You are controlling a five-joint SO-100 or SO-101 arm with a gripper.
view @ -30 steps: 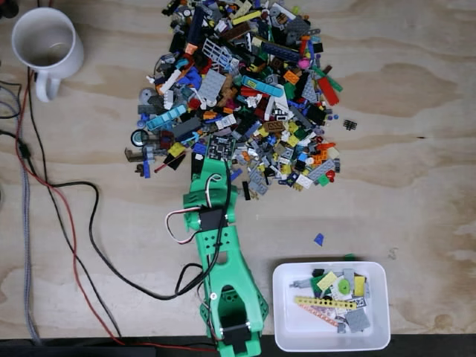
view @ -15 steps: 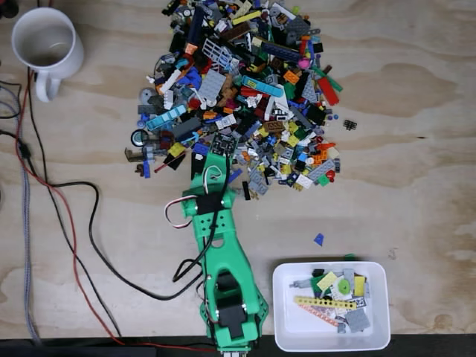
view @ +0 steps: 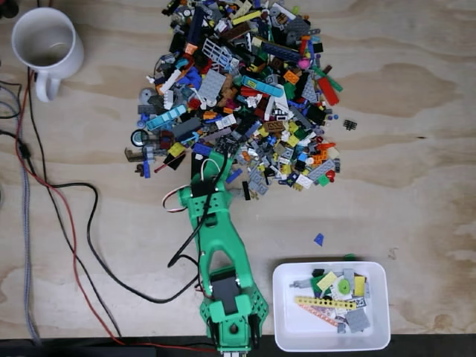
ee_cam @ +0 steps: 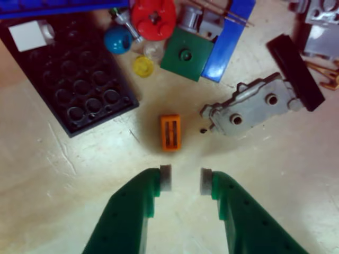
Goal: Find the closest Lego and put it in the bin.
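In the wrist view my gripper (ee_cam: 185, 180) is open, its two green fingers with white pads (ee_cam: 165, 177) rising from the bottom edge, nothing between them. A small orange Lego (ee_cam: 170, 133) lies on the wood just ahead of the fingertips, untouched. In the fixed view my green arm (view: 216, 238) reaches from the bottom edge to the lower rim of the big Lego pile (view: 238, 89). The bin (view: 286, 327), a shallow white tray holding several pieces, sits at the lower right beside the arm's base.
Around the orange piece lie a black plate (ee_cam: 69, 79), a grey part (ee_cam: 254, 103), a green tile (ee_cam: 186, 54) and a black bar (ee_cam: 295, 71). A white mug (view: 44, 41) stands top left, cables (view: 71, 223) run down the left, and a loose blue bit (view: 318, 239) lies above the bin.
The arm has lowered its hand toward the table at the pile's lower edge in the fixed view. Bin and pile are unchanged.
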